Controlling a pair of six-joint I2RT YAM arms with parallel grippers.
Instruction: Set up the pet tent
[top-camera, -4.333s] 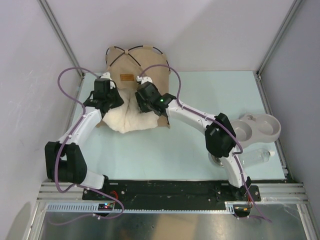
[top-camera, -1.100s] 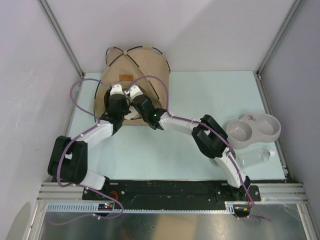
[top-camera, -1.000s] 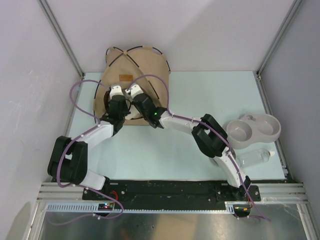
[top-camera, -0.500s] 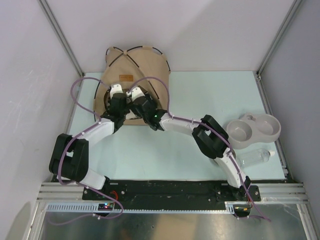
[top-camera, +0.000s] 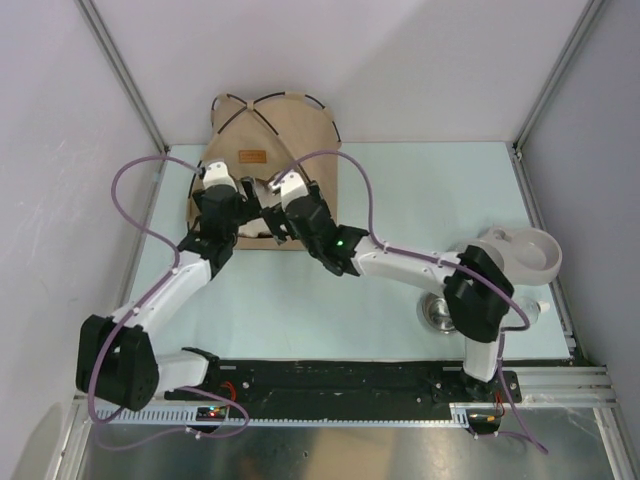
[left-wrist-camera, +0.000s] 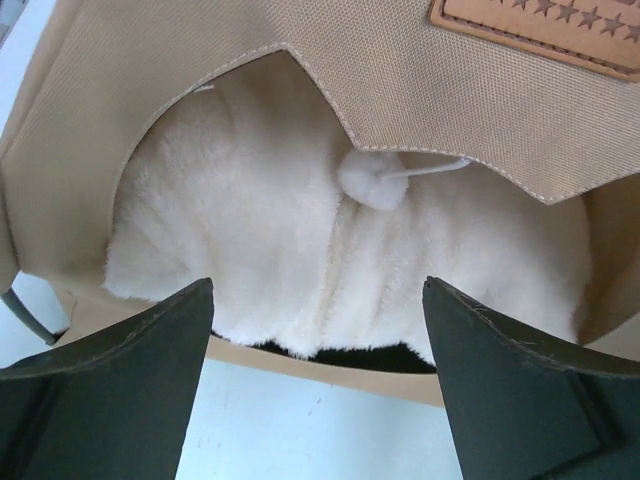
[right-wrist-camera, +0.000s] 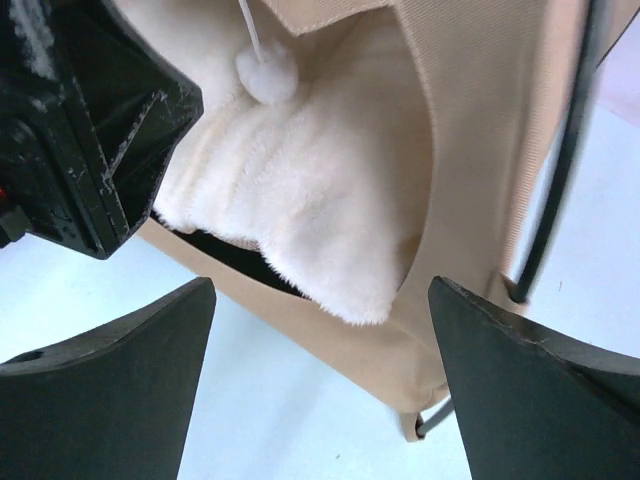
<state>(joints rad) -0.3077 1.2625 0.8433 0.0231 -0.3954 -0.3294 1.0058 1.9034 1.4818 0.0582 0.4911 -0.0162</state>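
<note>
my left gripper (left-wrist-camera: 318, 295) is spread wide, its two dark fingers (left-wrist-camera: 120, 380) framing the doorway of the pet tent (left-wrist-camera: 150, 80) straight ahead of it. the tan canvas arches over the opening above the fingers. the fluffy cream pillow (left-wrist-camera: 250, 230) sits inside, just beyond the fingertips, over a strip of dark floor (left-wrist-camera: 350, 355). a white pom-pom (left-wrist-camera: 368, 180) hangs on a thread from the peak of the doorway, in front of the pillow and slightly right of the gripper's centre. a brown label (left-wrist-camera: 540, 25) is stitched on the canvas above and to the right. my right gripper (right-wrist-camera: 320, 290) is spread wide too, facing the same doorway from the other side, with the left gripper's black body close on its left. a thin black pole (right-wrist-camera: 565, 150) runs down the tent's edge to its right. the pale table (left-wrist-camera: 300, 430) lies below the fingers.
</note>
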